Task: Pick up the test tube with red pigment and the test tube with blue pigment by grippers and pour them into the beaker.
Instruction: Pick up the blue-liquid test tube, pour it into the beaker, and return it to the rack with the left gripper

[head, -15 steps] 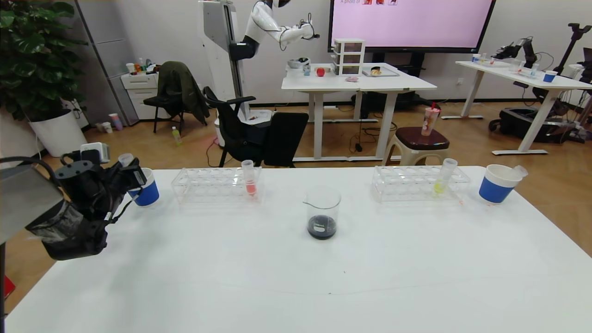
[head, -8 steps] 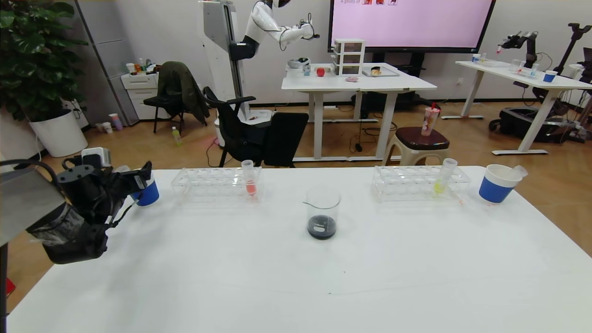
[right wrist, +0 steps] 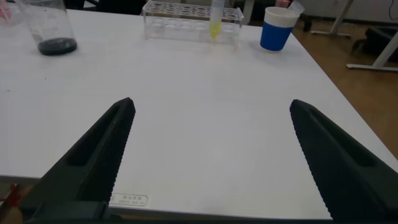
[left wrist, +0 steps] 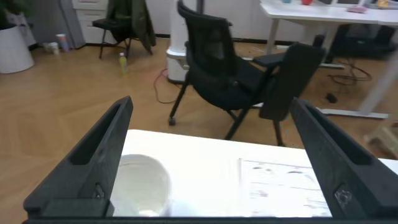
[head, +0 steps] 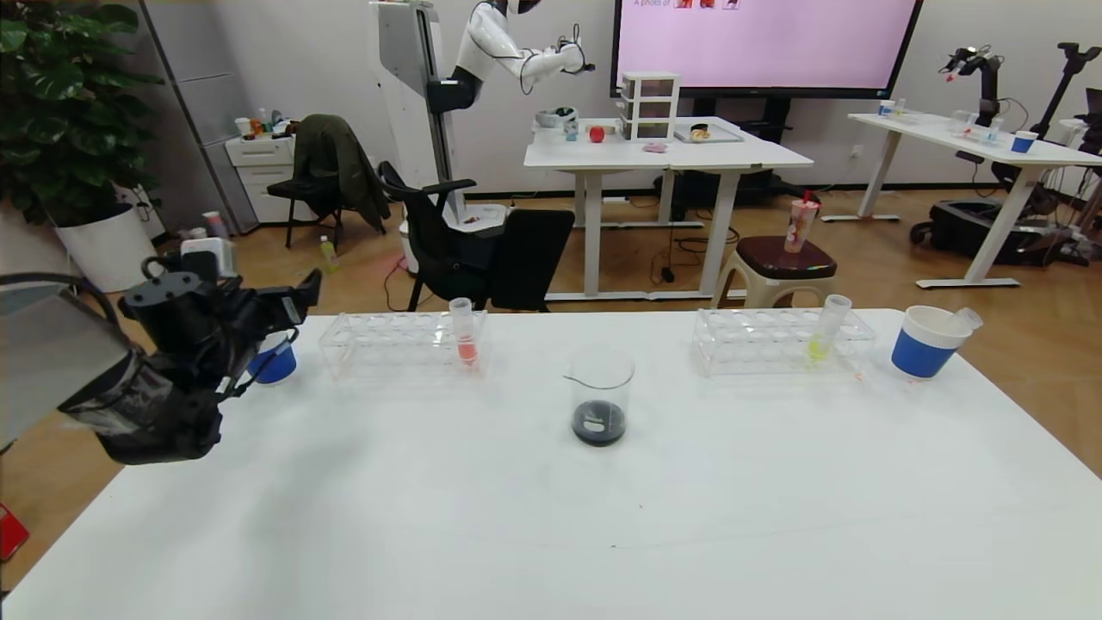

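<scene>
The beaker (head: 599,396) stands mid-table with dark liquid in its bottom; it also shows in the right wrist view (right wrist: 46,28). My left gripper (head: 291,308) is open and empty, just above the left blue-banded cup (head: 274,363). In the left wrist view the gripper (left wrist: 211,106) has nothing between its spread fingers, and the cup (left wrist: 142,190) lies below it. My right gripper (right wrist: 211,104) is open and empty, low over bare table near the front edge. The red-tipped and blue-tipped test tubes are not in view.
A left rack (head: 400,343) holds a salmon-orange tube (head: 465,331). A right rack (head: 779,340) holds a yellow-green tube (head: 826,327). A second blue-banded cup (head: 925,343) at far right has a clear tube rim (head: 969,318) sticking out.
My left gripper has risen and shifted right and away from me over the left cup. The clear tube rim seen at its fingers a second ago no longer shows.
</scene>
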